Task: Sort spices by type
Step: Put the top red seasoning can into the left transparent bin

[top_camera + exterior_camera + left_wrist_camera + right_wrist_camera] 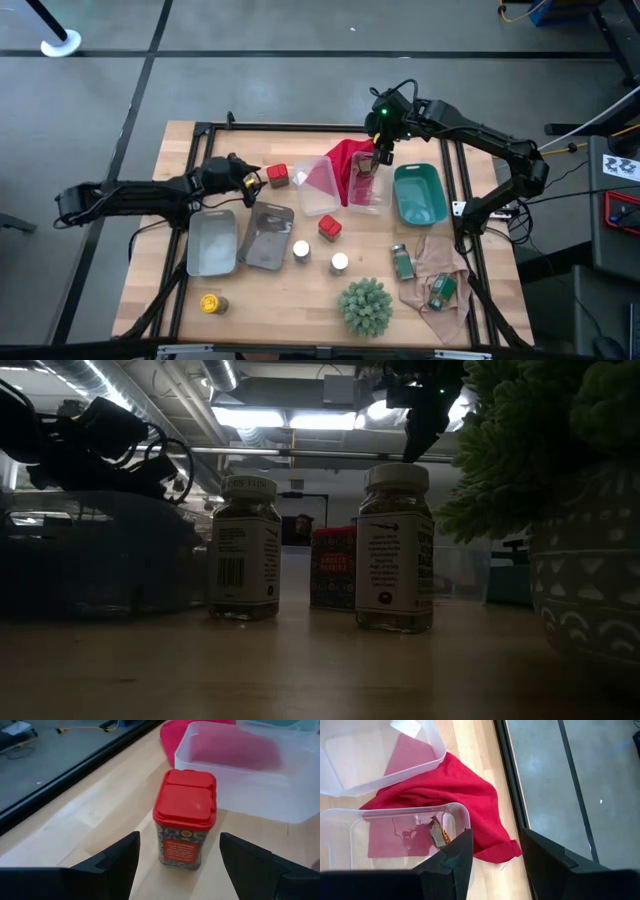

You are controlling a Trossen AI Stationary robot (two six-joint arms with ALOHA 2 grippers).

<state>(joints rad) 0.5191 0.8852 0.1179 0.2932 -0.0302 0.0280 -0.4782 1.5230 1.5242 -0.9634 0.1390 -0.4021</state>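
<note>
Ahead of left fingers [120, 857]: red tin [185, 817].

On the wooden table [150, 270] we note two grey trays [212, 243], clear bins on a red cloth [345, 155], a teal bin [420, 195], two red tins [278, 176], two white-topped jars [301, 250], a yellow-capped jar [210, 303], green-labelled jars [403, 263] on a beige cloth [432, 262], and a spiky plant [365, 306].
</note>
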